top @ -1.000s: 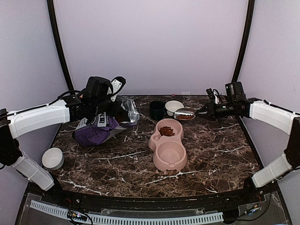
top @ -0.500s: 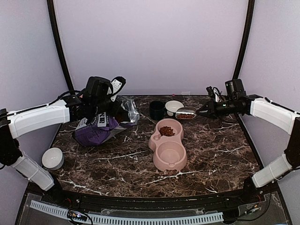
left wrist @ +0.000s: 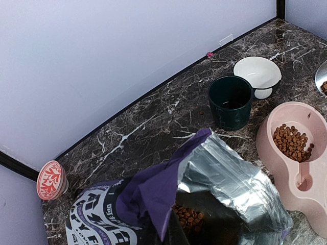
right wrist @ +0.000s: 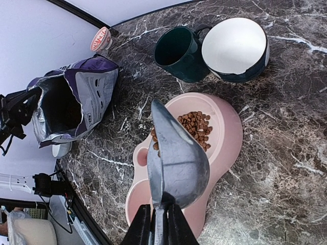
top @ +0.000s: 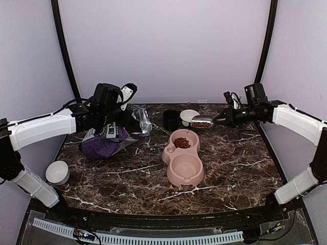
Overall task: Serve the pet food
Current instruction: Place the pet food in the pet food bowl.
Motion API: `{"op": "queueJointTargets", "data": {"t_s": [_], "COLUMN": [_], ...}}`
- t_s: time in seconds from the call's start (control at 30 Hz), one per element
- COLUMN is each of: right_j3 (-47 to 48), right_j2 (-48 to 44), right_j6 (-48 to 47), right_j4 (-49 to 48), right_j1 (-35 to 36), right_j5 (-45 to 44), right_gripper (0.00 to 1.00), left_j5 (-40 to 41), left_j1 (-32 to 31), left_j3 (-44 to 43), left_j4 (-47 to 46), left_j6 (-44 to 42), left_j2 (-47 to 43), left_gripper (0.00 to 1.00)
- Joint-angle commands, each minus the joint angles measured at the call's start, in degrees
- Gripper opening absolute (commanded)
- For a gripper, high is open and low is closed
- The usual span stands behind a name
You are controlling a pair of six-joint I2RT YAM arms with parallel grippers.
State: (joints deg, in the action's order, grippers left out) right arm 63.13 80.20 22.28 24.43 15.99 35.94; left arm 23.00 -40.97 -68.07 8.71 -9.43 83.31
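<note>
Scoop tipped over the far well

The right gripper (right wrist: 157,212), clamped on the handle of the silver metal scoop (right wrist: 179,158), has rolled it sideways from near level. The pet food (right wrist: 196,127), small reddish-brown kibble, now heaps in the 12 o'clock well of the pink plastic double bowl (right wrist: 227,138), so serving is under way. At 9 o'clock the left gripper (top: 112,122) pinches the purple-and-grey foil bag (left wrist: 219,184). Only the left wrist view shows kibble inside.

No wording can be read for certain. The purple bag (left wrist: 94,219) carries white printed characters across its front, too blurred to make out. In the right wrist view its grey panel shows fine print, equally illegible.
</note>
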Motion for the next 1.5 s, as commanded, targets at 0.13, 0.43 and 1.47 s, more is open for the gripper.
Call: {"op": "queueJointTargets", "data": {"t_s": [0.13, 0.43, 1.47], "right_j3": [2.13, 2.52, 11.89], "right_j2": [0.39, 1.37, 5.36], "right_j6": [-1.32, -2.11, -8.10], "right_j4": [0.36, 1.48, 11.11], "right_j1": [1.12, 1.72, 7.44], "right_j5": [-0.75, -1.82, -13.96], "right_gripper": [0.00, 0.00, 0.00], "left_j5": [1.52, 1.69, 1.00], "left_j1": [0.53, 0.54, 0.53], "left_j3": [0.34, 0.33, 0.05], "left_j4": [-2.63, -2.60, -2.25], "left_j6": [-0.49, -0.58, -0.22], "left_j2": [-4.72, -4.47, -4.63], "left_gripper": [0.00, 0.00, 0.00]}}
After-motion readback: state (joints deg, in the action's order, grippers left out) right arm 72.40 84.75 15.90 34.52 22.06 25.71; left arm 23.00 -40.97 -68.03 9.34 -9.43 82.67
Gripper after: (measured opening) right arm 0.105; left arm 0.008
